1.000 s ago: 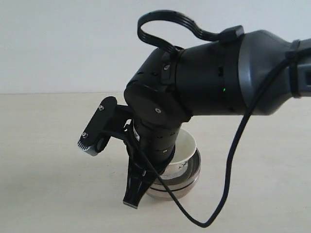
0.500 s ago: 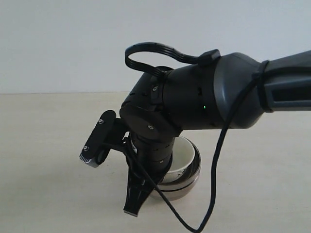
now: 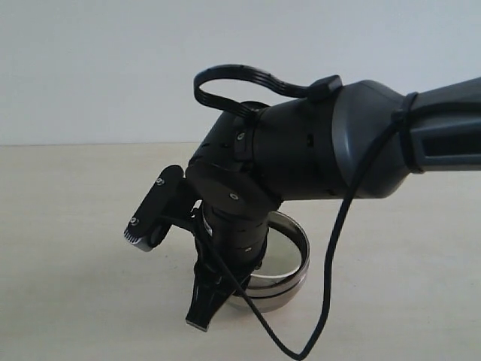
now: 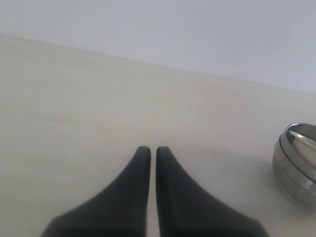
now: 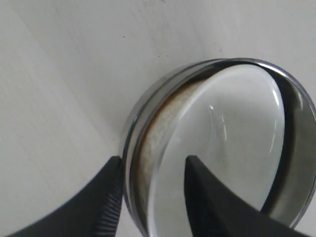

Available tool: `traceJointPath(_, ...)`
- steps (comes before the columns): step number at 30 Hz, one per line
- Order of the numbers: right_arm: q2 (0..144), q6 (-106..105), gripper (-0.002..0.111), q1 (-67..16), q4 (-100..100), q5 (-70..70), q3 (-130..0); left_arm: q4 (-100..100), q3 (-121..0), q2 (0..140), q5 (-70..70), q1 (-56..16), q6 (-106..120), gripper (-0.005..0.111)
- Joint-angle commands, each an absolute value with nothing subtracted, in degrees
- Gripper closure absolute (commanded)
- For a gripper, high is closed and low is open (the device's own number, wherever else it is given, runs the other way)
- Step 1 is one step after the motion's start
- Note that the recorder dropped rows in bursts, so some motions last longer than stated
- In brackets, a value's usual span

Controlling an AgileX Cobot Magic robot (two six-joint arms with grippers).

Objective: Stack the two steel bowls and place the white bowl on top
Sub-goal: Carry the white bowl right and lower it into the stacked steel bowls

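The two steel bowls [image 3: 294, 280] sit nested on the table, their shiny rims [image 5: 129, 129] one inside the other. The white bowl [image 5: 232, 138] rests inside them, its rim about level with theirs. My right gripper [image 5: 154, 160] is open and straddles the near walls: one finger is outside the steel bowls, the other inside the white bowl, with a gap to its wall. In the exterior view only its outer finger [image 3: 201, 314] shows, beside the stack. My left gripper [image 4: 149, 149] is shut on nothing, well above bare table, with the steel stack [image 4: 296, 165] off to one side.
The pale table [image 3: 68, 256] stretches around the stack, with a plain wall behind it. The bulky right arm [image 3: 316, 150] and its dangling cable [image 3: 331, 286] hang over the bowls and hide much of them in the exterior view.
The white bowl stood tilted above the steel rim a second ago and has sunk down into the steel bowls. The right arm lowered with it and shifted slightly left.
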State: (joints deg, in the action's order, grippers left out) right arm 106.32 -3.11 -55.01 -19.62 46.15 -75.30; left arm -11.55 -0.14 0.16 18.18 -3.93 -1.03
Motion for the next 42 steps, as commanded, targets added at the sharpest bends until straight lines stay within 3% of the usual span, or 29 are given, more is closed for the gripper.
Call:
traceJointPath(1,105.8,-3.1,0.072,-54.8,-21.1,48.0,-75.3,-11.5,0.0,0.0,17.9,-3.8,-1.5,0.103)
traceJointPath(3,105.8,-3.1,0.076,-54.8,-21.1,48.1,-75.3,-11.5,0.0,0.0,17.9,-3.8,-1.5,0.103)
traceJointPath(8,105.8,-3.1,0.109,-54.8,-21.9,47.9,-75.3,-11.5,0.0,0.0,17.9,-3.8,-1.5,0.103)
traceJointPath(17,105.8,-1.8,0.098,-54.8,-21.3,47.8,-75.3,-11.5,0.0,0.0,17.9,-3.8,-1.5,0.103)
traceJointPath(42,100.7,-1.7,0.099,-54.8,-16.8,42.4,-75.3,-11.5,0.0,0.0,17.9,-3.8,-1.5,0.103)
